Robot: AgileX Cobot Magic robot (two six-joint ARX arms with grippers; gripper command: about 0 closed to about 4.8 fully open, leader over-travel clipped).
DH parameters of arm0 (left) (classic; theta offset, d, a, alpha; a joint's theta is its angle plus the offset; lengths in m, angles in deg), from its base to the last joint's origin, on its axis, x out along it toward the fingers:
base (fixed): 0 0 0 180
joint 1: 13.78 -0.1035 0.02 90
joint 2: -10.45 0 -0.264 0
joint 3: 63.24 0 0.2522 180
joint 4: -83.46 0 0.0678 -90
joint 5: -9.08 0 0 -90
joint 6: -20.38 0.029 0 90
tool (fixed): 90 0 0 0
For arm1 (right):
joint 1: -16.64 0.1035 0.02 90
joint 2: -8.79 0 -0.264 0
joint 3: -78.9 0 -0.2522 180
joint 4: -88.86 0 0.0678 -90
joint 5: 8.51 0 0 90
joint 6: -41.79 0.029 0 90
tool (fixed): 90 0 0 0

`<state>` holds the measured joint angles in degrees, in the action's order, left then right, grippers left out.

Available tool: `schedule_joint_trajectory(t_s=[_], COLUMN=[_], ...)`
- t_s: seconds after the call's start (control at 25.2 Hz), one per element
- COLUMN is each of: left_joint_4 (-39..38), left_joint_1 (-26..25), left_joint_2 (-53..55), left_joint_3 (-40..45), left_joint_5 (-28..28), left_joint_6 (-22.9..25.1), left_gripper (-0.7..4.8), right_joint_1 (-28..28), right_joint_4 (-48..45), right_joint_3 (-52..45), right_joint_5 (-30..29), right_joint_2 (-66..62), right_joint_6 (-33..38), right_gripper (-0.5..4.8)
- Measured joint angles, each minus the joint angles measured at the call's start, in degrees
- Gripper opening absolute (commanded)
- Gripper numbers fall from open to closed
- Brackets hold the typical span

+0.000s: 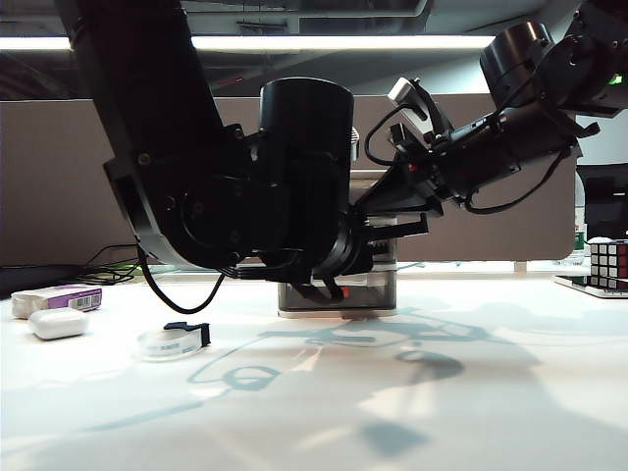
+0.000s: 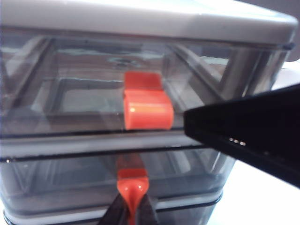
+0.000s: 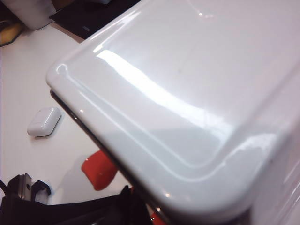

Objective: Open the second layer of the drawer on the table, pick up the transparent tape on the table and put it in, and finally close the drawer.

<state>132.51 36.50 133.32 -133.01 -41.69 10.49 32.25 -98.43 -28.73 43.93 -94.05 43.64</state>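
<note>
1. Left wrist view shows the left gripper (image 2: pixel 132 211) with its jaws pinched on the red-orange tab (image 2: pixel 132 190) of the second layer (image 2: pixel 70 180); the tier above has its own, larger-looking tab (image 2: pixel 146 108). The tray looks barely out, if at all.

2. To do this pull well, I'd say draw straight out along the tray's slide, level, without twisting, since the tab is a small, smooth plastic nub that could slip from the fingertips. The unit looks light, so it may skid on the table (image 1: pixel 491 412) unless it is steadied.

3. The right gripper sits at the drawer (image 1: pixel 339 294), in front of its upper tier. Its fingers are not clearly shown in its own wrist view, so I cannot tell how its jaws stand. A dark wedge (image 2: pixel 248 131) at the unit's side may be part of it.

4. The lid is glossy pale grey with rounded corners; the trays are smoky, see-through plastic.

5. The transparent tape (image 1: pixel 172 341), a flat clear ring with a black end piece, lies on the white tabletop, well to the left of the unit, untouched. Beyond it lie a white rounded case (image 1: pixel 59 323) and a purple-and-white box (image 1: pixel 59 297).
</note>
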Motion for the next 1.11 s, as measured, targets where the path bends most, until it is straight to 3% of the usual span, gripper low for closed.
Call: schedule_joint_trajectory(t_s=[0.59, 0.95, 0.99, 1.07, 1.11], left_joint_4=[-1.16, -2.95, -3.45, -4.09, -4.57], left_joint_1=[3.04, 7.65, 8.07, 8.13, 8.13], left_joint_2=[-4.63, -9.99, -9.99, -10.10, -10.16], left_joint_3=[5.86, 12.68, 12.66, 12.66, 12.63], left_joint_5=[0.37, 1.57, 1.88, 1.95, 1.95], left_joint_6=[-0.26, -4.09, -4.09, -4.17, -4.24], left_gripper=[-0.06, -0.06, 0.25, 1.96, 3.51], right_joint_1=[-0.02, -0.02, -0.02, -0.02, -0.02], right_joint_4=[-0.61, -0.85, -0.87, -0.79, -0.70], right_joint_3=[2.38, 2.38, 2.38, 2.38, 2.38], right_joint_5=[0.00, 0.13, 0.07, 0.02, 0.02], right_joint_2=[-0.04, -0.04, -0.07, -0.04, -0.04], right_joint_6=[-0.11, -0.17, -0.17, -0.17, -0.17], right_gripper=[-0.05, -0.05, -0.05, -0.05, -0.05])
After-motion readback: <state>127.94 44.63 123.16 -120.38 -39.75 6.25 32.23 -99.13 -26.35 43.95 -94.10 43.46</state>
